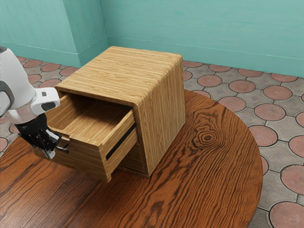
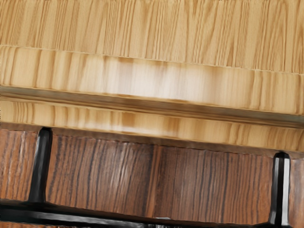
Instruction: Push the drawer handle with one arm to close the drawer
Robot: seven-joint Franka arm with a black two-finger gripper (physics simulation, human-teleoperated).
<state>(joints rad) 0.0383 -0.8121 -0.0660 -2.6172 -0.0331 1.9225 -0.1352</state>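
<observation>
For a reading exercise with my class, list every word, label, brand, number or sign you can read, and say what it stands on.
None that I can read on the cabinet, drawer, table or wall.
Arm: a dark patch, too small to tell whether it bears lettering.

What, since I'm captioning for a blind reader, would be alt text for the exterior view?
An open drawer juts from a wooden cabinet on a table with a curved edge; a white robot arm has its black gripper at the drawer's dark handle.
</observation>
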